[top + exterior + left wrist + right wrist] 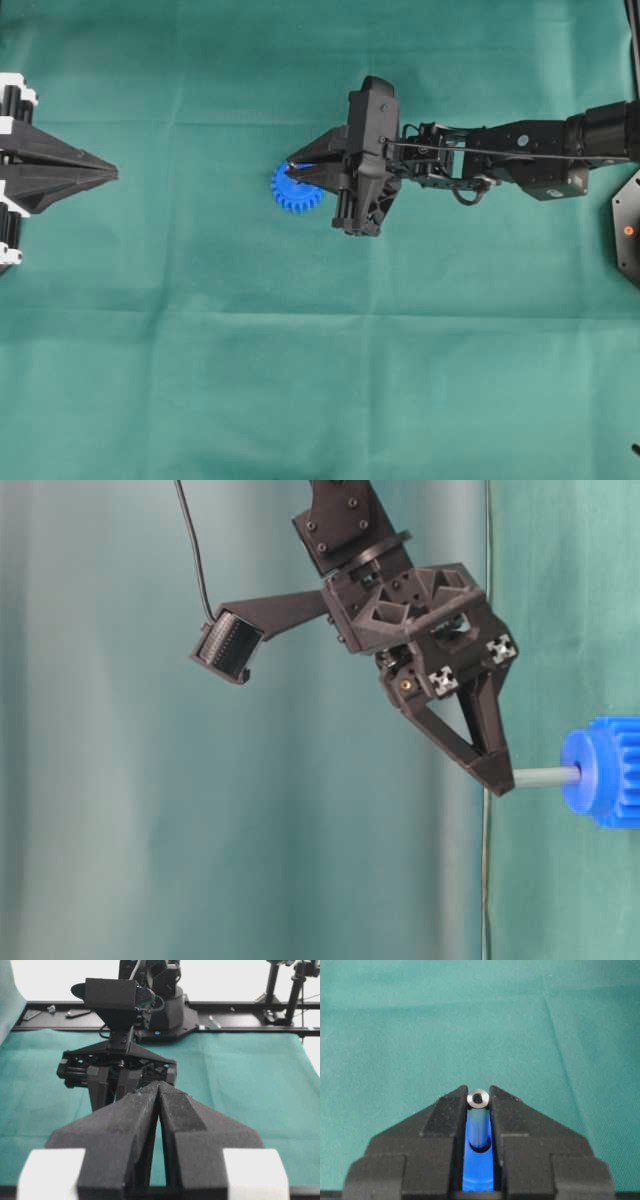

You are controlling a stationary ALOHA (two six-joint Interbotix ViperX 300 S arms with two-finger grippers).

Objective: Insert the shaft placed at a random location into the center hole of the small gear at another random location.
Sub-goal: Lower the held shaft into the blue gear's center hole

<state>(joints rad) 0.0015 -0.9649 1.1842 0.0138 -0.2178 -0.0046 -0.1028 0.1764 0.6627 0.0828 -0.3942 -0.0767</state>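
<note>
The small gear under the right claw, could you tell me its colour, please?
The small gear is bright blue, clearest in the overhead view.

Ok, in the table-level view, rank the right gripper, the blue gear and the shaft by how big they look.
1. right gripper, by far the largest.
2. small gear, though the frame edge cuts it off, so only part counts.
3. shaft, a short grey stub between the fingertips and the gear.
</note>
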